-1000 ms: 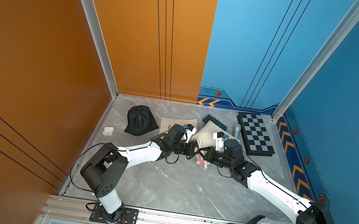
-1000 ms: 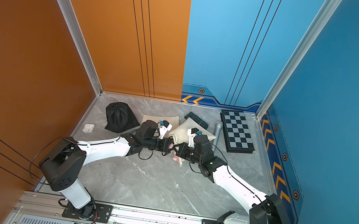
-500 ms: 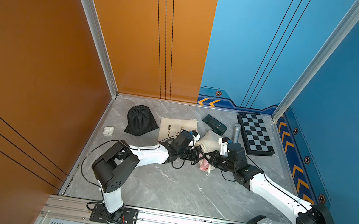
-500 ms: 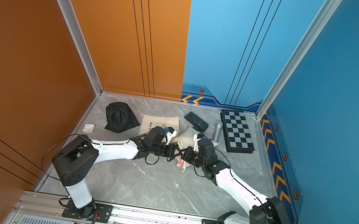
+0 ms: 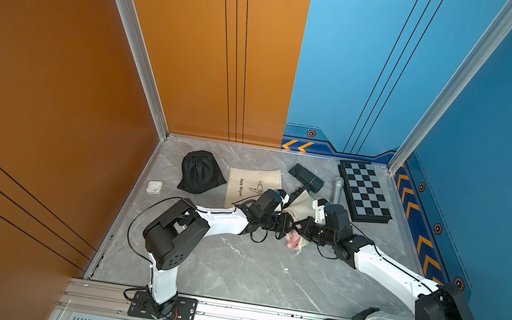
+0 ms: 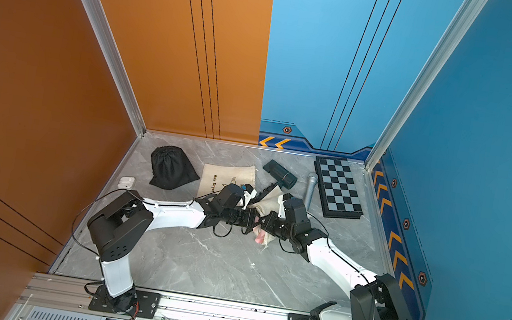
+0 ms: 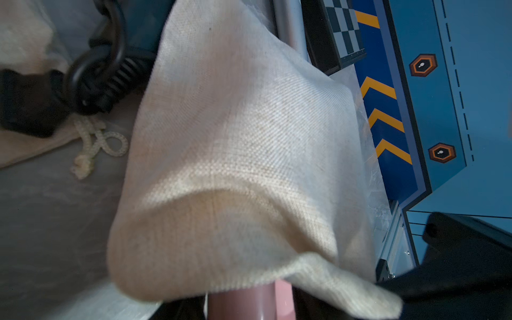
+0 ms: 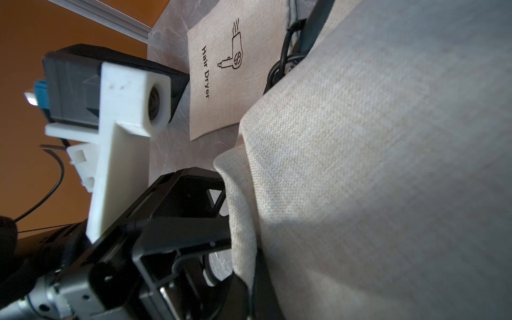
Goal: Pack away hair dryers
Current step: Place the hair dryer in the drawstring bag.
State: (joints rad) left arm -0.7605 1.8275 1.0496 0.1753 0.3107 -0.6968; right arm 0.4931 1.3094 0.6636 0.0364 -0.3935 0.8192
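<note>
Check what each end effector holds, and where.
Right end effector: shut on the open rim of the beige bag. Left end effector: the pink hair dryer lies just ahead of it, under the bag, but whether it's gripped cannot be told.

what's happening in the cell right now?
Both arms are bagging a hair dryer. The right gripper is shut on the edge of the beige bag. The left gripper sits at the bag's mouth; whether it grips anything is unclear. The pink hair dryer pokes out under the mouth, only partly in. A dark hair dryer lies unbagged behind, next to a flat bag printed "Hair Dryer". A stuffed black bag sits back left.
</note>
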